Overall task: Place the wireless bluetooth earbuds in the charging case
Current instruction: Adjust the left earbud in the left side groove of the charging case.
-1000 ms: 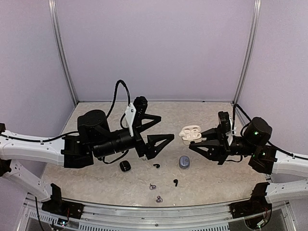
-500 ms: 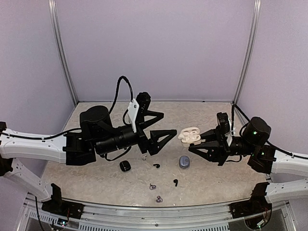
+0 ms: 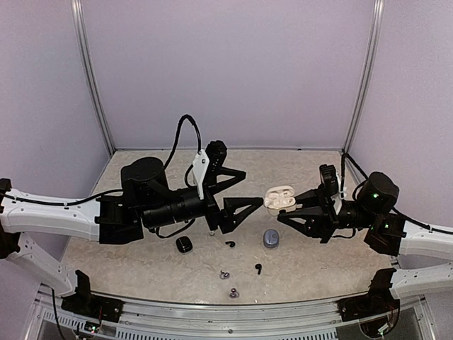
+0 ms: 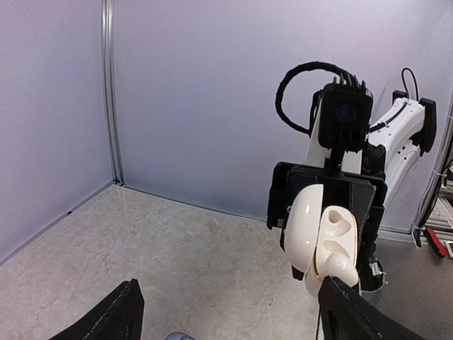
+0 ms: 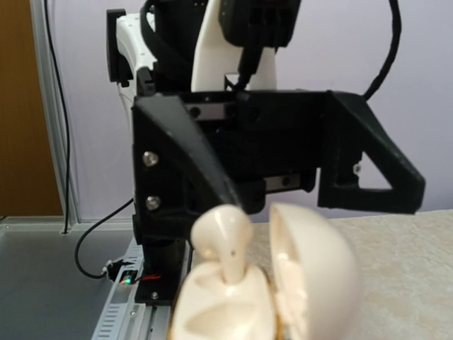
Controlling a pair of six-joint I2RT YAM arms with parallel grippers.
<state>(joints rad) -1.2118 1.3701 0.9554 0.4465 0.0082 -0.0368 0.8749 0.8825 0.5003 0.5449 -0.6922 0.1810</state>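
left end effector has advanced toward the charging case, jaws spread, apparently empty. right end effector pinches the open case above the surface. earbuds lie loose near the near edge; push the one already in the case down into its socket.

Overhead looks down; facing wrist views share the charging case.

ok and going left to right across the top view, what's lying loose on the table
small black case → black earbud → second black earbud → round grey case. the two silvery earbuds sit roughly in line with the first black one, so they are left out
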